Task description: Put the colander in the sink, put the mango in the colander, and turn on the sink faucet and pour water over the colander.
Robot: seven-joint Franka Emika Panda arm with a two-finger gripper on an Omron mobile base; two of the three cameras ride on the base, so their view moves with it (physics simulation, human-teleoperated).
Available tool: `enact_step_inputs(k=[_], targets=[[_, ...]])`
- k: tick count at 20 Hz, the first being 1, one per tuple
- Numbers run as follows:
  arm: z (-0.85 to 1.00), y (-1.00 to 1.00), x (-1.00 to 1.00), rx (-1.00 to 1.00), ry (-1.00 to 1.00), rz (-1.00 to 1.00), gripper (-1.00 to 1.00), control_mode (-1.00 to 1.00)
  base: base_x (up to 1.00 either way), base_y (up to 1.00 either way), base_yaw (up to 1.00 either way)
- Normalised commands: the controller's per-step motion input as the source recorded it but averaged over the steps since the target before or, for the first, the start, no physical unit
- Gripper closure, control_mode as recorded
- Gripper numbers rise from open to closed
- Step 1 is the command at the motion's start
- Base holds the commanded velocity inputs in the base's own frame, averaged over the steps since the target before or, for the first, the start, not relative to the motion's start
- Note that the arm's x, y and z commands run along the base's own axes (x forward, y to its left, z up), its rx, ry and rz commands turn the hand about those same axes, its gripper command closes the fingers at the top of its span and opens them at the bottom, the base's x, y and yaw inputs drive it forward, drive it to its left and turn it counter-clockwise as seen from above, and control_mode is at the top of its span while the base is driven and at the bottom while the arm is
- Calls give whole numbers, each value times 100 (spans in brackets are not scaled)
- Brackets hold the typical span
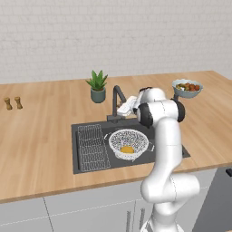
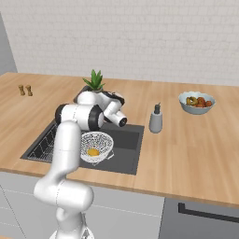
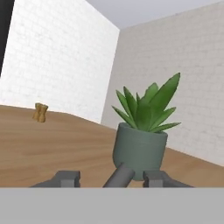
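Observation:
The white perforated colander (image 1: 128, 141) (image 2: 96, 144) rests in the right part of the dark sink (image 1: 89, 127) (image 2: 129, 140). The yellow-orange mango (image 1: 127, 149) (image 2: 93, 152) lies inside it. Behind the basin rises the dark faucet (image 1: 118, 97). My gripper (image 1: 122, 108) (image 3: 111, 178) is level with the faucet's lower neck and is open. In the hand view a dark bar of the faucet (image 3: 120, 175) runs up between the two fingertips (image 3: 68, 178). The water is out of view.
A potted plant (image 1: 97, 86) (image 2: 95, 80) (image 3: 142, 131) stands just behind the faucet. A wire rack (image 1: 93, 147) lies in the sink's left part. A soap dispenser (image 2: 156, 120) is right of the sink, a grey-blue fruit bowl (image 1: 186, 88) (image 2: 197, 102) further right, and two shakers (image 1: 12, 103) far left.

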Motion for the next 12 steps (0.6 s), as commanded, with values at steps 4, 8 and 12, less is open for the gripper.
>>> enact_step_inputs(k=[4,8,12], targets=[[-18,-20,2,0,0,0,100,-100,0,0,0],[-10,-25,16,0,0,-2,100,-100,0,0,0],[0,-11,34,0,0,-11,100,-100,0,0,0]])
